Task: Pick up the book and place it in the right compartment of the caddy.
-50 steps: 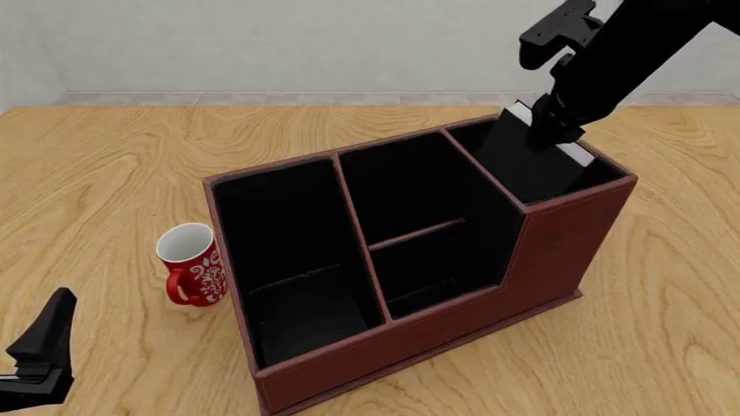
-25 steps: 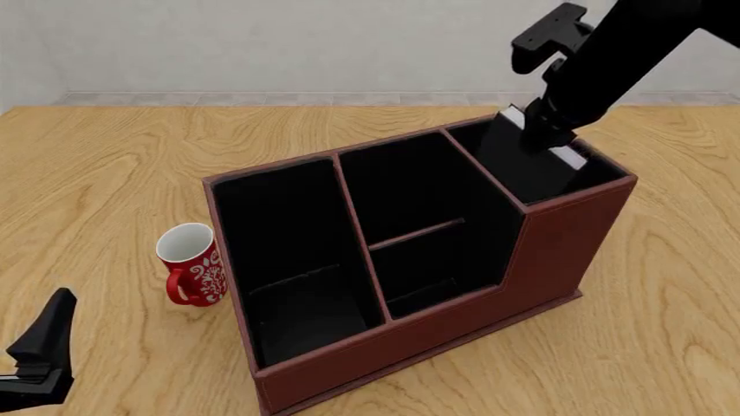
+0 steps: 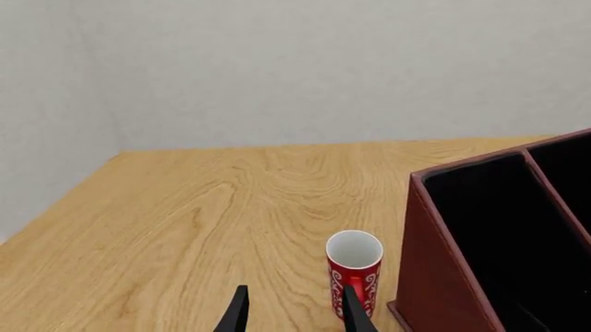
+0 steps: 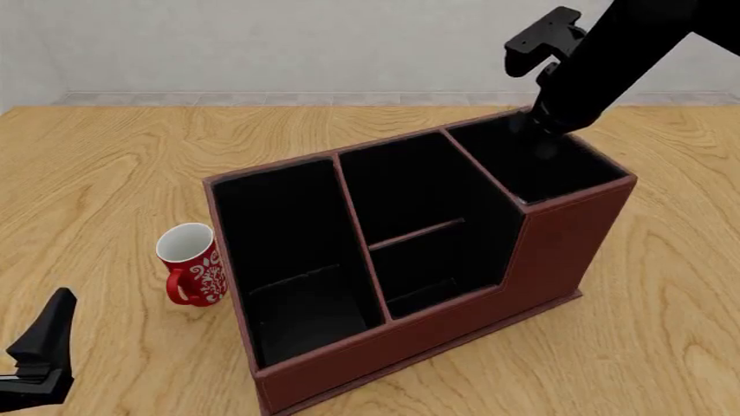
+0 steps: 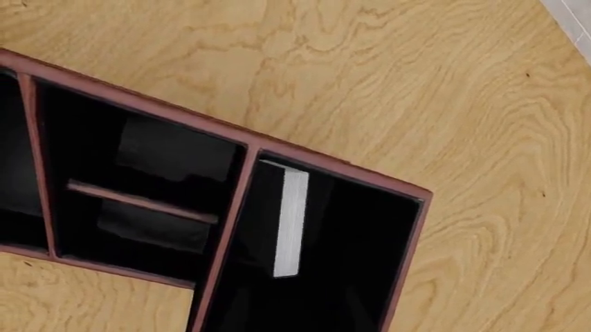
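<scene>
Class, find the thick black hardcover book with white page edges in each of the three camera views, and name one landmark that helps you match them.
Front view: not visible; the right compartment looks only dark.
Left wrist view: not in it.
Right wrist view: the black hardcover book stands inside the squarish end section, white page edges up, against the divider.
Shared landmark: the reddish-brown leather-look caddy.

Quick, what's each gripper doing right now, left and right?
Left gripper: open, holding nothing, near the mug.
Right gripper: above the right compartment; open or shut cannot be told. The book sits inside.
</scene>
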### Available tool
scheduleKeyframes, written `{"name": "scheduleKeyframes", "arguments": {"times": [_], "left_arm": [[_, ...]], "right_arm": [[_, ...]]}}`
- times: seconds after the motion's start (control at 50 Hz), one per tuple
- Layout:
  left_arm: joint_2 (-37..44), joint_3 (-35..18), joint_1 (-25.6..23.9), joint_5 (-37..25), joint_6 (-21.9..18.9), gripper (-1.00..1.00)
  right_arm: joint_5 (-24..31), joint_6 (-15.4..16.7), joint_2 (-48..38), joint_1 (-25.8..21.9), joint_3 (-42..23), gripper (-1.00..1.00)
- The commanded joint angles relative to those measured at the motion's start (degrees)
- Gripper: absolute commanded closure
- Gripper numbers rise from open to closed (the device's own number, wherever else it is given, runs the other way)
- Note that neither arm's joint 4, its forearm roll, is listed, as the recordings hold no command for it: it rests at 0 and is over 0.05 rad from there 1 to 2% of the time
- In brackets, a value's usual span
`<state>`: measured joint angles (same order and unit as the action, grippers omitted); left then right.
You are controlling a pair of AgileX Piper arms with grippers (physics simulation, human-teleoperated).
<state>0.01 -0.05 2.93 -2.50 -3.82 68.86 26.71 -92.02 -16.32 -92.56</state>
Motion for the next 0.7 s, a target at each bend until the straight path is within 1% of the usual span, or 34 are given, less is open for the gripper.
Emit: {"name": "scheduleKeyframes", "arguments": {"times": [0.02,0.34,0.4,0.5,0.6,0.64,0.7], "left_arm": [[0.0,0.0,0.07,-0.01,0.1,-1.0],[0.0,0.03,0.12,0.52,0.24,-1.0],[0.0,0.02,0.11,0.54,-0.52,-1.0],[0.0,-0.09,0.11,0.89,-0.31,-1.0],[0.0,-0.58,-0.01,0.85,-0.32,-1.0],[0.0,-0.85,-0.12,0.64,-0.42,-1.0],[0.0,-1.77,-0.32,-0.04,-0.46,-1.0]], "right_arm": [[-0.11,-0.17,0.21,-0.14,0.3,-1.0],[0.92,1.49,2.36,1.09,0.4,-1.0],[1.03,1.95,3.33,1.38,0.73,-1.0],[1.02,3.54,5.86,2.17,2.22,-1.0],[1.03,5.77,8.81,2.63,3.9,-1.0],[1.04,6.0,9.35,2.71,4.42,-1.0],[1.04,7.91,11.6,3.08,6.02,-1.0]]}}
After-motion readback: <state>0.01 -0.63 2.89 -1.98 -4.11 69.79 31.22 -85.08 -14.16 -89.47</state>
